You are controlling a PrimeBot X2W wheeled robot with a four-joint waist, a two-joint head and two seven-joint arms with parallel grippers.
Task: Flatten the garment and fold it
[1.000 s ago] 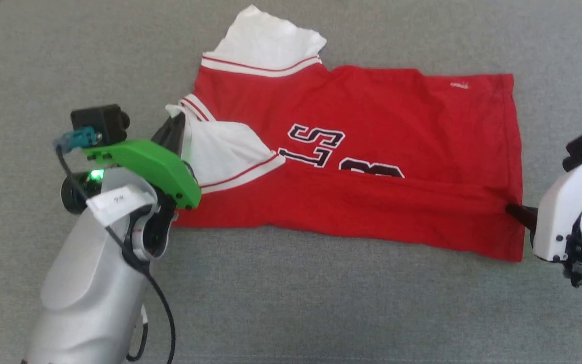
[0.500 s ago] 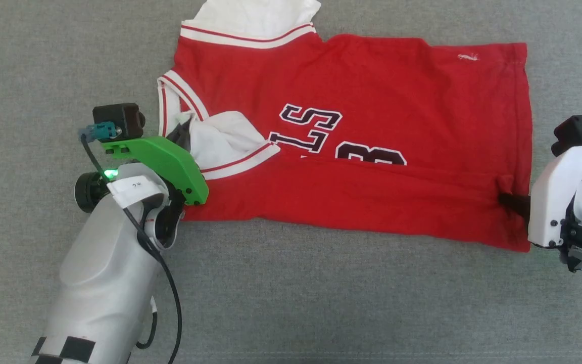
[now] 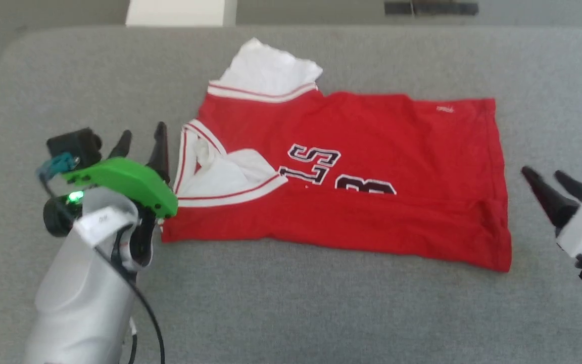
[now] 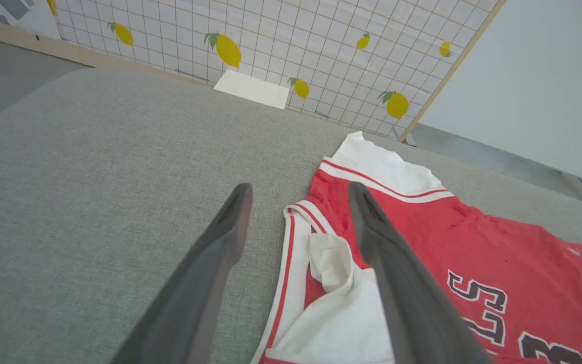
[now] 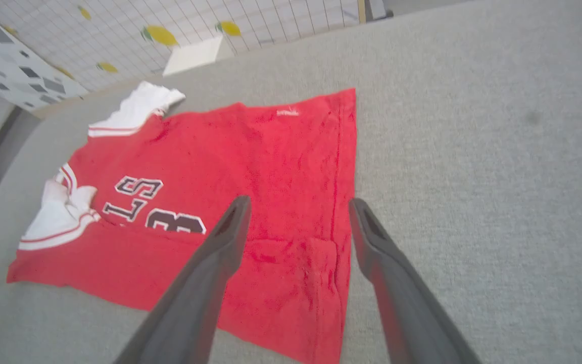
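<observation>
The garment [image 3: 361, 151] is a red jersey with white sleeves and dark outlined letters, lying on the grey surface with its near long edge folded up over the chest print. One white sleeve [image 3: 268, 71] sticks out at the far side; the other [image 3: 225, 177] lies folded onto the chest. My left gripper [image 3: 140, 135] stands open just left of the collar end, holding nothing; the left wrist view has the striped collar [image 4: 296, 242] between its fingers. My right gripper [image 3: 548, 179] is open right of the hem, apart from the cloth [image 5: 281, 167].
The grey padded surface [image 3: 291, 313] has free room in front of and beside the jersey. A white block [image 3: 177, 12] stands past the far edge, before a grid-patterned wall with lemon prints [image 4: 230, 48].
Both grippers have let go of the jersey and opened, drawing back from its left and right ends. The head camera has tilted, so the whole picture shifted.
</observation>
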